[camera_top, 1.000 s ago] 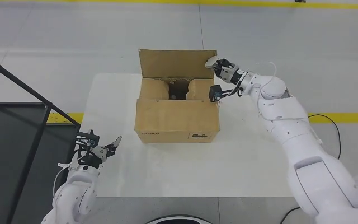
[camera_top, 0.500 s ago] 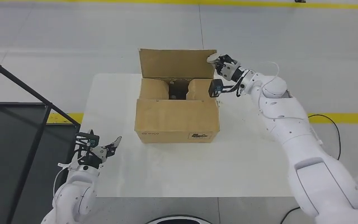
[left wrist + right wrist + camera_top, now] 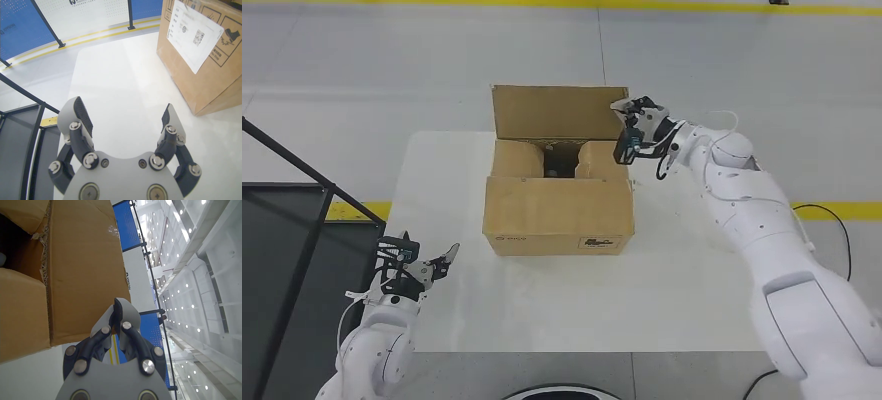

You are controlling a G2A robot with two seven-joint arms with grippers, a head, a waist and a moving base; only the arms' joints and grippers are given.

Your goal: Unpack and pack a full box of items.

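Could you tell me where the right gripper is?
Top view: the right gripper is shut in front of the upright rear flap of the open box at its right edge.

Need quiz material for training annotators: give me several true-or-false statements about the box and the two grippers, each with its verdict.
1. The left gripper is open and holds nothing. True.
2. The left gripper is touching the box. False: it is apart from the box, by the table's near left corner.
3. The right gripper is shut in front of the box's rear flap. True.
4. The box lies on its side on the floor. False: it stands on the table with its opening facing up.
5. All the box's flaps are folded shut. False: the rear flap stands upright, and a dark gap shows between the inner flaps.
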